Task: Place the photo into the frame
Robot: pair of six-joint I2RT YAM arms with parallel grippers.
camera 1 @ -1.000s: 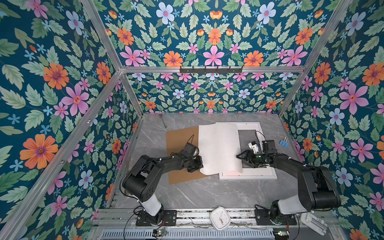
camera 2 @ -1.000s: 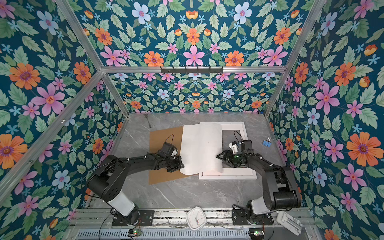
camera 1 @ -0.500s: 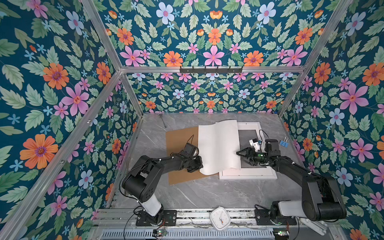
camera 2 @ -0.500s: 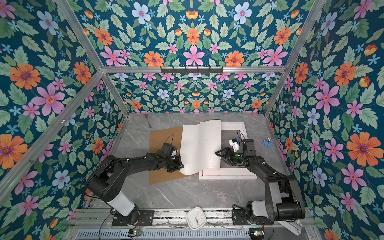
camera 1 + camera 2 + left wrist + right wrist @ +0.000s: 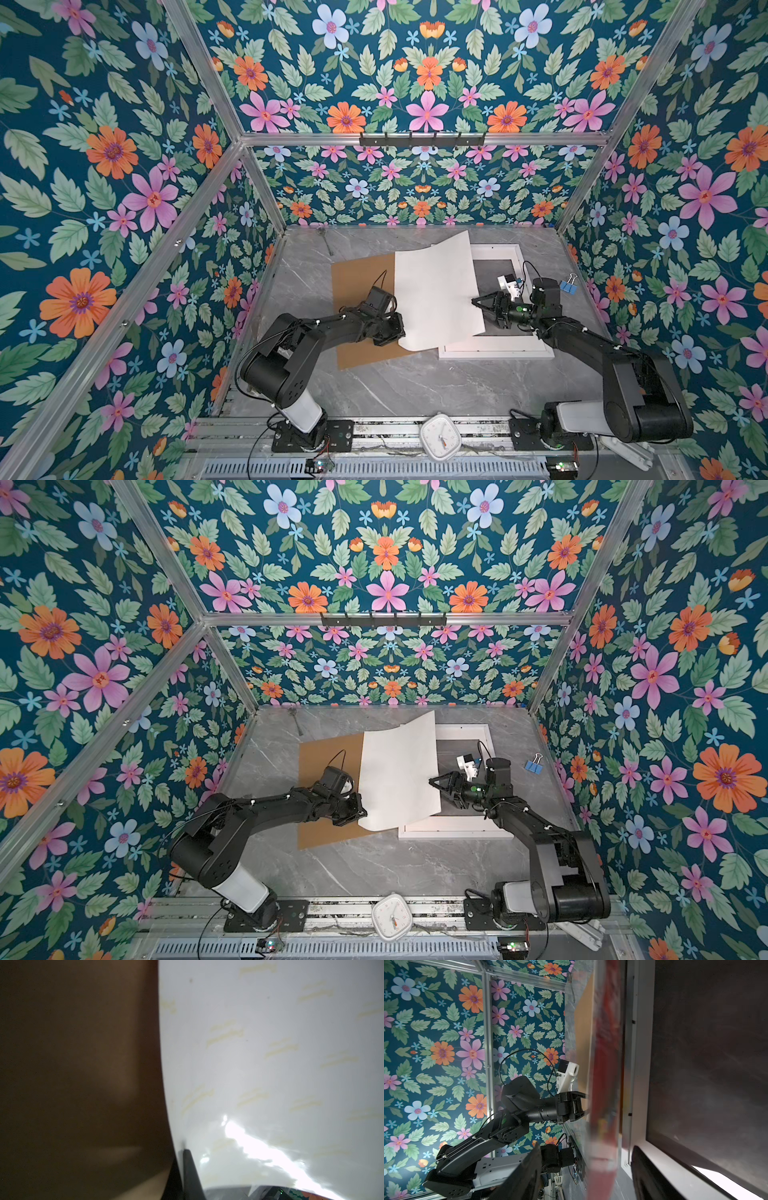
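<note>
The photo [image 5: 436, 291] [image 5: 399, 771] shows its plain white back in both top views. It is lifted and tilted, its right part hanging over the white frame [image 5: 494, 354] [image 5: 453, 834], which lies flat on the table. My left gripper [image 5: 397, 332] [image 5: 361, 812] is shut on the photo's near left corner. In the left wrist view one finger [image 5: 189, 1167] lies on the white back [image 5: 270, 1064]. My right gripper [image 5: 476, 301] [image 5: 432, 781] is open at the photo's right edge. In the right wrist view the blurred red edge [image 5: 604, 1084] runs between that gripper's [image 5: 586, 1147] spread fingers, beside the frame's rim [image 5: 633, 1064].
A brown backing board [image 5: 357, 282] [image 5: 72, 1064] lies flat under the left arm, partly covered by the photo. A blue binder clip [image 5: 566, 286] sits right of the frame. A white clock [image 5: 440, 436] rests on the front rail. Floral walls enclose the grey table [image 5: 415, 386].
The photo's right side has lifted off the frame and tilted up. My right gripper has risen, staying open at that edge. The left gripper keeps its hold.
</note>
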